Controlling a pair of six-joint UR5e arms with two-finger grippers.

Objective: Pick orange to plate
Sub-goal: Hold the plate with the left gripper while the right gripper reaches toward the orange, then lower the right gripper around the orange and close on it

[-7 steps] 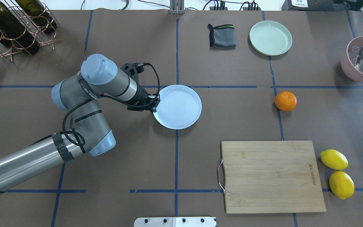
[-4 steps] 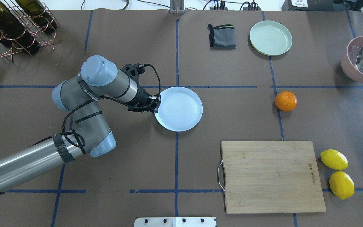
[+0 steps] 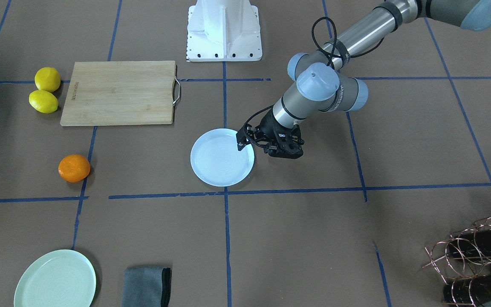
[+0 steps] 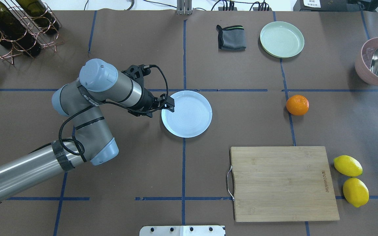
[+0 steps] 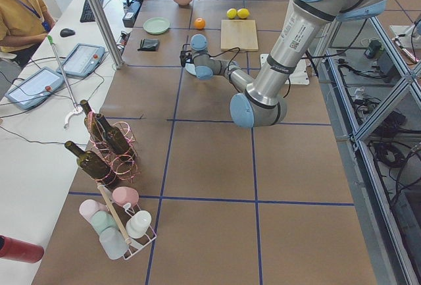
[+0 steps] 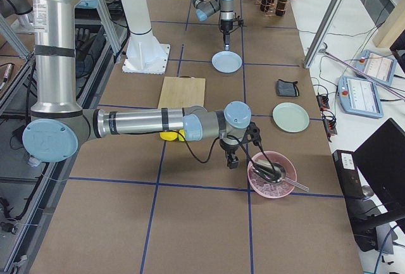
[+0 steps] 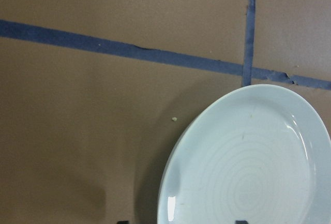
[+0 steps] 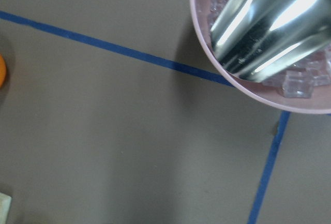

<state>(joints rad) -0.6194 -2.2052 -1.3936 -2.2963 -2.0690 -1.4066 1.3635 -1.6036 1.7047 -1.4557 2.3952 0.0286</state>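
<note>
The orange (image 4: 297, 105) lies alone on the brown table, far right of the white plate (image 4: 189, 114); it also shows in the front view (image 3: 74, 168). My left gripper (image 4: 168, 106) hangs over the plate's left rim, seen in the front view (image 3: 241, 144) at the plate's (image 3: 220, 160) right rim. In the left wrist view its two tips sit wide apart at the bottom edge, with the plate's (image 7: 248, 172) rim between them, so it is open. My right gripper (image 6: 233, 160) shows in the exterior left and right views, beside the pink bowl; whether it is open or shut I cannot tell.
A wooden cutting board (image 4: 282, 182) lies front right with two lemons (image 4: 347, 165) beside it. A mint-green plate (image 4: 282, 39) and a grey cloth (image 4: 231, 37) sit at the back. The pink bowl (image 4: 369, 73) with a metal scoop is far right, a wine rack (image 4: 15, 26) back left.
The white plate has slid slightly to the right. My left gripper has opened and now reaches further over the rim. The orange has not moved.
</note>
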